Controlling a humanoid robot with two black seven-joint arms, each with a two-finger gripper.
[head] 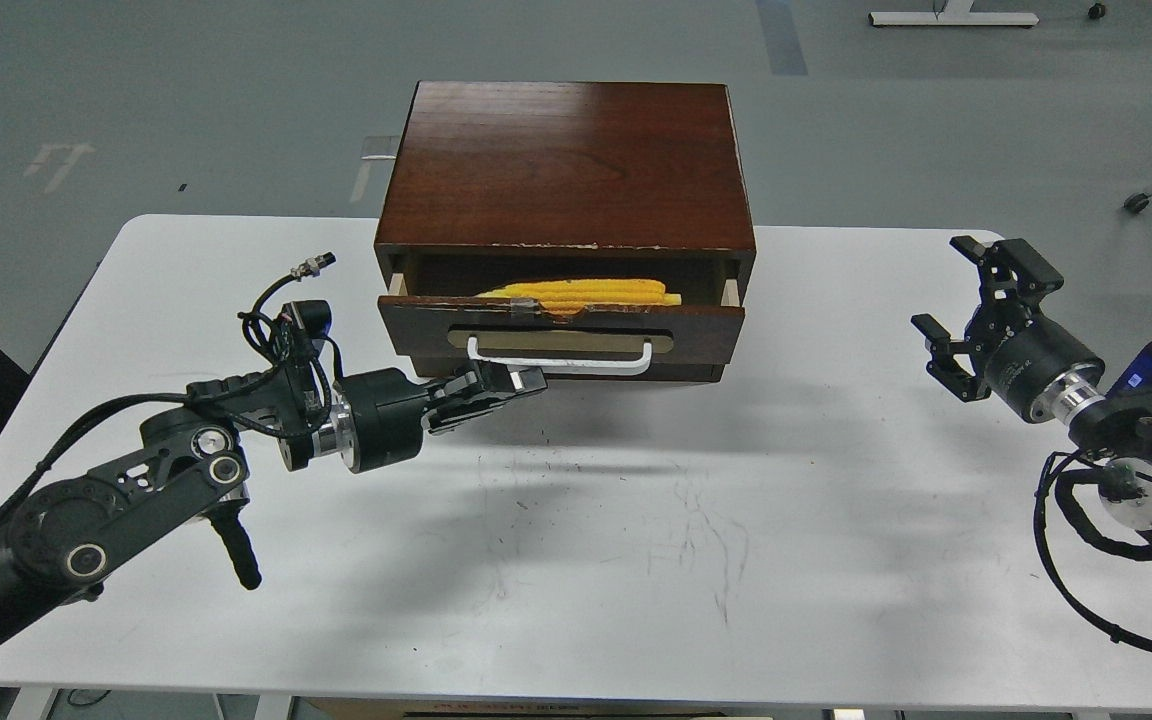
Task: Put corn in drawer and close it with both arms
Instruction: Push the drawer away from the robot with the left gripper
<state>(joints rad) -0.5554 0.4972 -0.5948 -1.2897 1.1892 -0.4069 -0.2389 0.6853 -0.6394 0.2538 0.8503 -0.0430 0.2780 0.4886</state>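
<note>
White bench (pixel 576 560) — corn (pixel 581 293) lies in the half-open drawer (pixel 561 335); my left claw (pixel 521 382), seemingly closed, touches its front; right claw (pixel 956 310) open — apart.

White table (pixel 236 300), wooden cabinet (pixel 566 160) resting on it

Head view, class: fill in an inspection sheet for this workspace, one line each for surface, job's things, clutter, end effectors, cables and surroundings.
Surface: white table, faint scuff marks near the middle.
Job's things: corn lies inside the drawer, which is partly open; the drawer sits in a dark wooden cabinet with a chipped top edge.
Clutter: nothing seen.
End effectors: left end effector just below the white handle, contact unclear; right end effector open, off to the right, holding nothing.
Cables: loose black cable loops on the left arm, more beside the right arm.
Surroundings: grey floor, a white frame base at the top right.
</note>
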